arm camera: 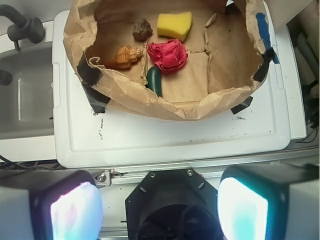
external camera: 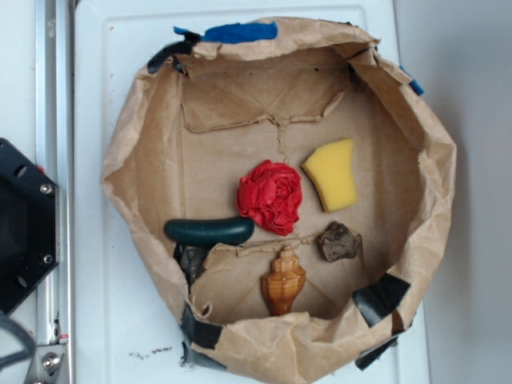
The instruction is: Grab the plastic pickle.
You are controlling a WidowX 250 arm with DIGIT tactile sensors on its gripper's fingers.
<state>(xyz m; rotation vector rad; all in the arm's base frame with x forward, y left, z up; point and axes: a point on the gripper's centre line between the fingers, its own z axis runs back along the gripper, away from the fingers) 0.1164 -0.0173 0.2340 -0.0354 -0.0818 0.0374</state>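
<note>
The plastic pickle [external camera: 209, 231] is a dark green curved piece lying on the floor of the brown paper basin [external camera: 144, 160], near its left wall. In the wrist view the pickle [arm camera: 155, 81] shows just behind the basin's near rim. My gripper [arm camera: 159, 210] is open, its two pale pads wide apart at the bottom of the wrist view, well short of the basin and above the robot's black base [arm camera: 172, 200]. Nothing is between the fingers. The gripper itself does not show in the exterior view.
Inside the basin are a red crumpled cloth [external camera: 270, 196], a yellow sponge [external camera: 331, 174], a brown rock [external camera: 339, 242] and an orange shell [external camera: 283, 282]. The basin stands on a white tray [external camera: 112, 304]. A metal rail [external camera: 53, 120] and a black base [external camera: 20, 228] lie left.
</note>
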